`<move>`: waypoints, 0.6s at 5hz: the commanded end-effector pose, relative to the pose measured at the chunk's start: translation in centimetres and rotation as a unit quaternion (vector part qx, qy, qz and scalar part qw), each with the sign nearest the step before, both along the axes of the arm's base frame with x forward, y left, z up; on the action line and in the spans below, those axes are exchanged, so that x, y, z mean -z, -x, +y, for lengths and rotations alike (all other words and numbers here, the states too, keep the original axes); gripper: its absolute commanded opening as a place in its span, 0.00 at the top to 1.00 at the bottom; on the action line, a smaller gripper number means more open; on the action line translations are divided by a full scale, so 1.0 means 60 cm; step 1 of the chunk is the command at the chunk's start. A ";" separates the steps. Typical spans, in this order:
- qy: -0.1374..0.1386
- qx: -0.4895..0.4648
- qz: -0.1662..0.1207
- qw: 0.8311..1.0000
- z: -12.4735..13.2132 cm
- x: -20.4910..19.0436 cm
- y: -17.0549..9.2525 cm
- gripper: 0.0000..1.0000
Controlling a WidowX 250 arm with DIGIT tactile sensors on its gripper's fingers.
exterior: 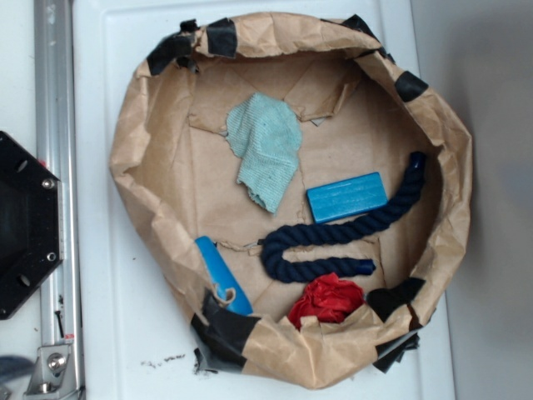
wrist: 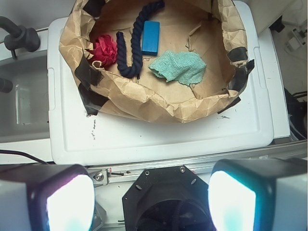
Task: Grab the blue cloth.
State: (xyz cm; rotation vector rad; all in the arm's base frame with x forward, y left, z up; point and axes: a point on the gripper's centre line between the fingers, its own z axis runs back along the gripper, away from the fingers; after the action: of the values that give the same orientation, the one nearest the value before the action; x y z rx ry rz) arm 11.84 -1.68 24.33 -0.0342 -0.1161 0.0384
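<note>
The released claw [wrist: 151,199] is hanging well short of the paper basin [wrist: 144,103], with the blue cloth [wrist: 179,67] lying ahead, seemingly slightly right, long axis crosswise.

Pale blue-green cloth [exterior: 266,150], navy rope [exterior: 333,237], red bundle [exterior: 329,300].
</note>
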 end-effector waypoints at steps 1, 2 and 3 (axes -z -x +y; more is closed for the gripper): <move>0.000 0.000 0.000 1.000 0.000 0.000 0.000 0.00; -0.031 0.086 -0.002 0.996 0.040 0.083 -0.083 0.00; -0.024 0.109 -0.004 0.994 0.042 0.131 -0.168 0.00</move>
State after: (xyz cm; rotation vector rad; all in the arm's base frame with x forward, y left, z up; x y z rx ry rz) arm 21.54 0.40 15.06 -0.0071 -0.0707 -0.1982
